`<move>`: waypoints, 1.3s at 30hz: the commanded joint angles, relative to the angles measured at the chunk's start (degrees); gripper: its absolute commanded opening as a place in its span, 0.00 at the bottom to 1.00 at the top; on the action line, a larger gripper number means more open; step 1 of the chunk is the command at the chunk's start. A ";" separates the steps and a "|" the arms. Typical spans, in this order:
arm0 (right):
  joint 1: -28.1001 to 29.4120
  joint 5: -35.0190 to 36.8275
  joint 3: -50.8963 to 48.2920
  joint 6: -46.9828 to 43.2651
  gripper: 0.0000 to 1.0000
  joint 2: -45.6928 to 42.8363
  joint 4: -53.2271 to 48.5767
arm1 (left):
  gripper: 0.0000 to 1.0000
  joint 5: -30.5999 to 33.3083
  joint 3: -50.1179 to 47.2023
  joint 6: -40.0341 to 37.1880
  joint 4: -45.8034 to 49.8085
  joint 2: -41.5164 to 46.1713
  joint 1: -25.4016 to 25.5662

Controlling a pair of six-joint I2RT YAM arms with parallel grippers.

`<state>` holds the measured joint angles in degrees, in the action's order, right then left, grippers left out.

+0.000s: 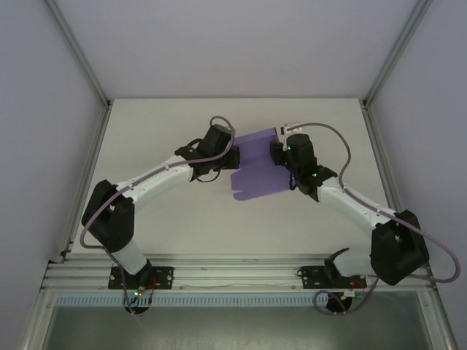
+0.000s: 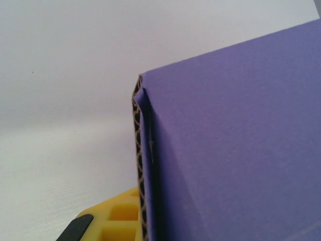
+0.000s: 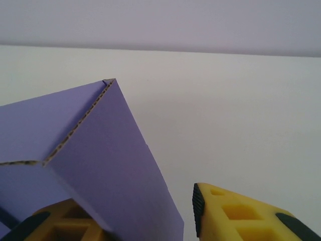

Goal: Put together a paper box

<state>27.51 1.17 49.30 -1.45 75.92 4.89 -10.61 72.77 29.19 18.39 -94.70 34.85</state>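
The paper box [image 1: 253, 182], light corrugated card, should crease easily, so take panel edges: left claw [image 1: 234, 155] pinches one, right claw [image 3: 143, 213] stands parted.

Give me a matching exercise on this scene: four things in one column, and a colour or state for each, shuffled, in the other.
Things:
1. paper box
2. left gripper
3. right gripper
4. table

Colour or state:
A. white
B. open, fingers apart
C. purple
D. shut on the box's edge

Pairs: 1-C, 2-D, 3-B, 4-A
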 commanded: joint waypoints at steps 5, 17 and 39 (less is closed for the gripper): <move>-3.74 -5.95 0.92 -3.68 0.42 1.89 -4.73 | 0.00 -3.62 -1.48 -4.01 -0.10 4.37 -0.23; -4.98 -5.54 1.86 -3.50 0.18 -0.37 -5.70 | 0.00 -2.21 0.04 -5.47 2.23 3.45 0.30; -2.06 61.67 11.61 18.28 0.00 8.97 -19.44 | 0.00 21.67 14.00 13.41 23.62 -12.93 -0.92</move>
<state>30.72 29.47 58.83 4.51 84.86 -7.84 -3.68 87.59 34.79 23.09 -106.83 37.52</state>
